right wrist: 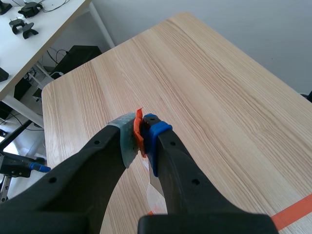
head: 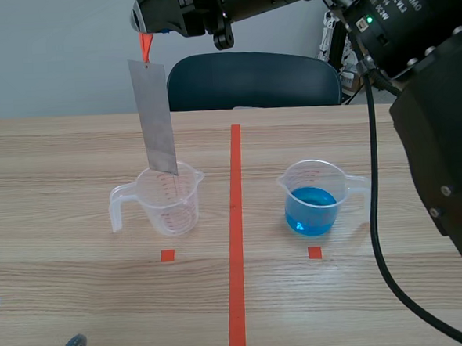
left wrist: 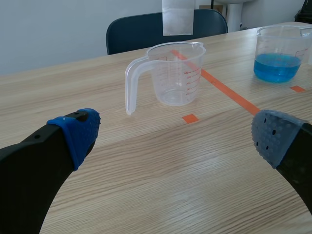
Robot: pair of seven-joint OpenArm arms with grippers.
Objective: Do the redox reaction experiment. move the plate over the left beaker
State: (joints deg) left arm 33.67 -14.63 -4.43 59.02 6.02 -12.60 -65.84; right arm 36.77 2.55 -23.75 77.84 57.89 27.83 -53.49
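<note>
Containers: we find two clear plastic beakers on the counter [head: 396,304], each with a pour lip, a side handle and printed graduations. The left beaker [head: 167,199] holds nothing; its handle points to 9 o'clock in the scene view. The right beaker [head: 315,198] holds blue liquid [head: 309,212] in roughly its lower third; its handle points to 3 o'clock. An orange-red tape line [head: 236,259] runs between them, from 6 to 12 o'clock.

Task item: the plate [head: 154,115] is a thin, flat, dull-grey metal strip with square corners. It hangs nearly upright, leaning slightly from 11 toward 5 o'clock, above the left beaker. In the left wrist view its lower edge sits above the rim and does not touch it. We cannot tell whether it is centred over the mouth or nearer the far rim.

Grippers: the right gripper [right wrist: 141,129] is raised and reaches across to the left side. Its pads are clamped on an orange tab [head: 145,46] at the plate's top end. The left gripper [left wrist: 175,131] sits low at 7 o'clock of the left beaker, with its fingers wide apart and nothing between them.

Room: bare wood-grain counter lies all around both beakers. A dark chair [head: 253,79] stands at the far edge, at 12 o'clock. A black cable [head: 374,211] hangs just beside the right beaker's handle.
</note>
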